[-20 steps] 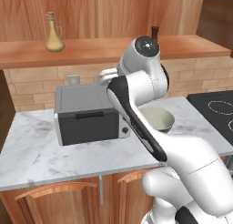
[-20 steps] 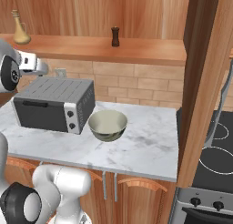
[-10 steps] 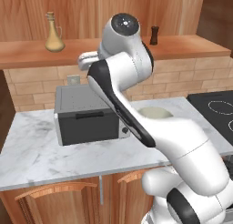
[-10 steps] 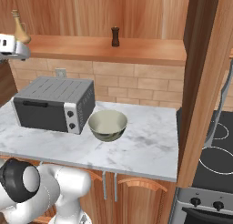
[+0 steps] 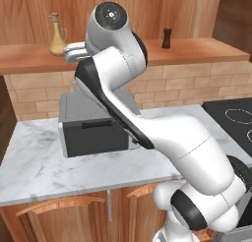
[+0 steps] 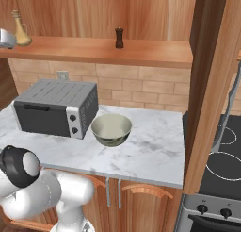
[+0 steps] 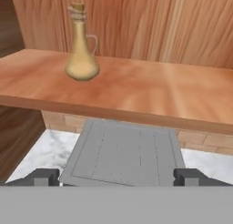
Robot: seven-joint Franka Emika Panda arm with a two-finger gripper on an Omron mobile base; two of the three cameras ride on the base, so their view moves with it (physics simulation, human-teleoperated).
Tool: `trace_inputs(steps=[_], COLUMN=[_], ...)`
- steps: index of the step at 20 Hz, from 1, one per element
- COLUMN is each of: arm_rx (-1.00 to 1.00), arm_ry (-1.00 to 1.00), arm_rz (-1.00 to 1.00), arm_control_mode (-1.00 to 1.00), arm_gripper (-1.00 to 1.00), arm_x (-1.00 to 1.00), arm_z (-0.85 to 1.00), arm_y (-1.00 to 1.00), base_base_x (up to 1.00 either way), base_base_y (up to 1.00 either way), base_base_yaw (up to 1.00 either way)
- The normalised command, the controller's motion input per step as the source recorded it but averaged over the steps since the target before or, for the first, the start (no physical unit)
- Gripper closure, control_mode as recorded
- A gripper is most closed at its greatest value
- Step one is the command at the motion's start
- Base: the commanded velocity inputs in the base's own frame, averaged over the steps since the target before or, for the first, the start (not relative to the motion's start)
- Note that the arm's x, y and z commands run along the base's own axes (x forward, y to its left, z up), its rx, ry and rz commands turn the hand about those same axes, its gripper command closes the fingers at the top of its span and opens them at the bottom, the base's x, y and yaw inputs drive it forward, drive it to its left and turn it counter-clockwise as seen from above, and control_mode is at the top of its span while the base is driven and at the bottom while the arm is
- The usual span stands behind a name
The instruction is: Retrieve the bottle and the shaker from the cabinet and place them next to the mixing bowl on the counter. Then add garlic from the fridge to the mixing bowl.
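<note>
A tan bottle (image 5: 57,35) (image 6: 20,29) (image 7: 81,46) with a handle and a cork stands upright at the left end of the wooden cabinet shelf (image 5: 197,49). Further right on the same shelf stands the small dark shaker (image 5: 167,38) (image 6: 119,38). My gripper (image 5: 66,51) (image 6: 4,38) (image 7: 117,177) hovers at shelf height just right of the bottle, open and empty, short of touching it. The pale mixing bowl (image 6: 111,128) sits on the marble counter to the right of the toaster oven. The garlic and fridge are out of view.
A grey toaster oven (image 5: 93,128) (image 6: 56,108) (image 7: 125,152) stands on the marble counter (image 6: 146,153) under the shelf, below my hand. A black cooktop (image 5: 234,118) (image 6: 221,155) lies to the right, past a wooden post (image 6: 212,85).
My arm has swung up and left, from beside the toaster oven to shelf height next to the bottle. The jaws stayed open.
</note>
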Motion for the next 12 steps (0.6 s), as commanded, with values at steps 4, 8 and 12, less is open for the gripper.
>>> trace_inputs(steps=[4, 8, 12], arm_rx=[0.0, 0.0, 0.0], arm_ry=[-0.12, -0.05, 0.0], arm_rz=[-0.01, 0.0, 0.0], arm_control_mode=[-1.0, -1.0, -1.0], arm_gripper=[-1.0, -1.0, -1.0], arm_x=[0.33, 0.3, 0.36], arm_z=[0.37, 0.29, 0.07], arm_y=[0.19, 0.19, 0.12], base_base_x=[0.0, 0.0, 0.0], base_base_y=[0.0, 0.0, 0.0], base_base_yaw=[0.0, 0.0, 0.0])
